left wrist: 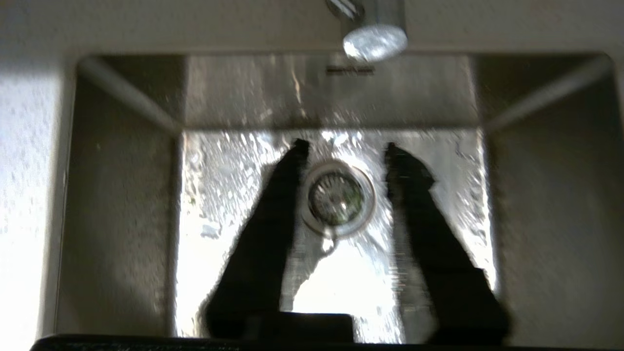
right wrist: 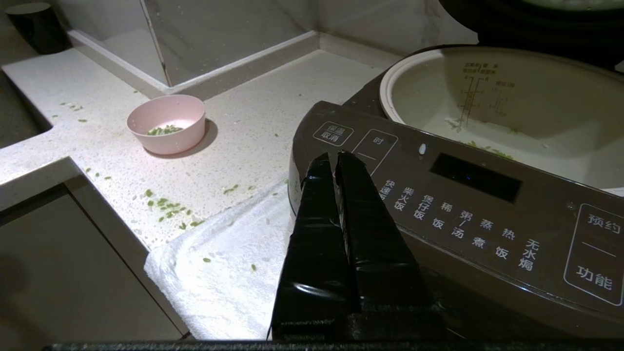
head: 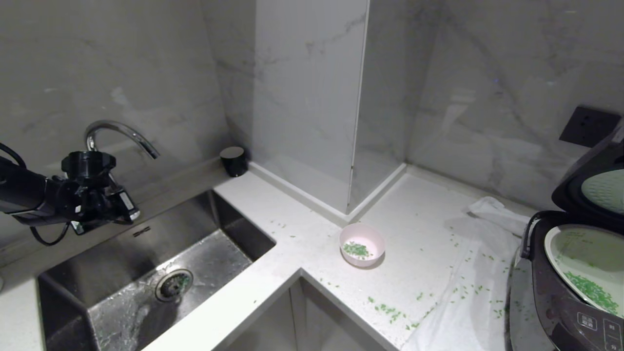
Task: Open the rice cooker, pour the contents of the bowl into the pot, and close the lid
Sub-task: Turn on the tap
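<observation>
The rice cooker (head: 560, 312) stands at the counter's far right with its lid (head: 580, 187) swung up. Inside the cream pot (head: 555, 243) lie green contents (head: 592, 292). The pink bowl (head: 362, 245) sits upright mid-counter with a few green bits (head: 356, 249) in it. My left gripper (head: 95, 200) hangs over the sink, far from the bowl. In the left wrist view the left gripper (left wrist: 346, 146) is open and empty above the drain (left wrist: 336, 199). My right gripper (right wrist: 331, 157) is shut and empty, just in front of the cooker's button panel (right wrist: 458, 209).
A steel sink (head: 229, 229) with a curved faucet (head: 119, 131) fills the left. A black cup (head: 234, 161) stands in the back corner. A white towel (head: 468, 302) lies under and beside the cooker. Green bits are scattered on the counter (head: 390, 309).
</observation>
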You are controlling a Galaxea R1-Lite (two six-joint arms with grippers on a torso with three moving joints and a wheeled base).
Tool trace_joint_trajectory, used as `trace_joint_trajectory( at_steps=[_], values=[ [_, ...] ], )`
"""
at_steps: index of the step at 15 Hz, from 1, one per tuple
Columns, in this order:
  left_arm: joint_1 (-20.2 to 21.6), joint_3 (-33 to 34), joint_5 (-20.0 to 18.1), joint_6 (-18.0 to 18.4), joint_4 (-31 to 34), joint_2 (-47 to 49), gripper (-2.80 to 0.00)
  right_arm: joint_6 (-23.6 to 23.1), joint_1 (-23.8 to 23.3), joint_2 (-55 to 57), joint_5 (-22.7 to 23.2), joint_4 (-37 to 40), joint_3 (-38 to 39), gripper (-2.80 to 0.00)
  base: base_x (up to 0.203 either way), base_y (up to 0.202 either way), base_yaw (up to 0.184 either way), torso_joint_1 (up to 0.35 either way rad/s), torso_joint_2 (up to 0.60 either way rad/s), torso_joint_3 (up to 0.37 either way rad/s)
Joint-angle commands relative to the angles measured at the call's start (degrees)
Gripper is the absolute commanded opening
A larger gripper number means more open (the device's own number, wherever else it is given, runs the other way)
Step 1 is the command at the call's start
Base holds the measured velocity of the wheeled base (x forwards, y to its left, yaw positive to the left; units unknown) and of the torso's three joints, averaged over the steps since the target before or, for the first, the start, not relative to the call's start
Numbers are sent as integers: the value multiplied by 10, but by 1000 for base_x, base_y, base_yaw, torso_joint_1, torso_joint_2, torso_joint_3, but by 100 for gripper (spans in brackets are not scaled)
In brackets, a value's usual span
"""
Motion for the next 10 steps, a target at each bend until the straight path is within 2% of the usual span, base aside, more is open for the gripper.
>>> trace_joint_trajectory(
  at_steps=[1, 4, 10],
  values=[
    [10, -39, 4, -2, -1, 43, 0, 0, 0, 0, 0, 0, 2, -280, 0, 0, 0, 0, 0, 0],
    [22, -63, 6, -3, -1, 65, 0, 0, 0, 0, 0, 0, 2, -280, 0, 0, 0, 0, 0, 0],
    [51, -168, 9, -7, -2, 127, 0, 0, 0, 0, 0, -1, 2, -280, 0, 0, 0, 0, 0, 0]
  ],
)
